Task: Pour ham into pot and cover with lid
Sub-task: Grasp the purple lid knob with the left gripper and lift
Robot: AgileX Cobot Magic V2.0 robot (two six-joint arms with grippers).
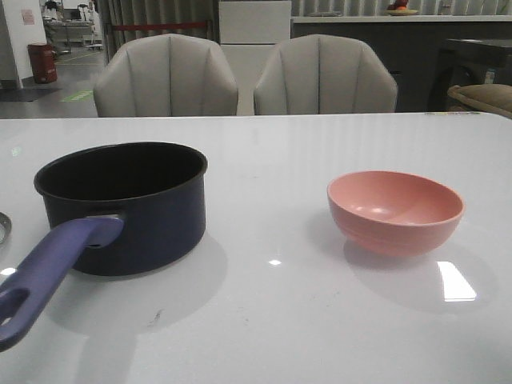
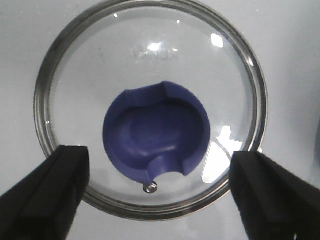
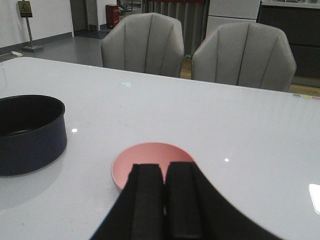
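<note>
The dark navy pot stands at the left of the table, its purple-blue handle pointing toward the near edge; the right wrist view shows the pot too. The clear glass lid with a blue knob lies flat on the table. My left gripper hangs open above it, one finger on each side of the knob. My right gripper is shut on nothing, high over the table and well back from the pink bowl. The ham is hidden from every view. Neither gripper shows in the front view.
The pink bowl sits at the right of the white table. A sliver of the lid's rim shows at the far left edge. Two grey chairs stand behind the table's far edge.
</note>
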